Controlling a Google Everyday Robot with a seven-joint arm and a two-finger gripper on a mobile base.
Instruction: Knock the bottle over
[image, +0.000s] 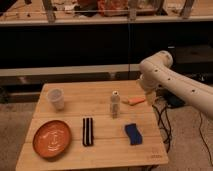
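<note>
The bottle (115, 104) is small, slim and pale with a white cap. It stands upright near the middle of the wooden table (105, 150). My gripper (149, 98) hangs at the end of the pale arm over the table's right edge. It is to the right of the bottle, a short way off and not touching it. A small orange object (135, 101) lies on the table between the bottle and the gripper.
A translucent plastic cup (56, 99) stands at the back left. An orange plate (51, 139) lies at the front left, a black striped object (88, 131) in front of the bottle, a blue sponge (133, 134) at the front right. Dark shelving runs behind the table; cables hang on the right.
</note>
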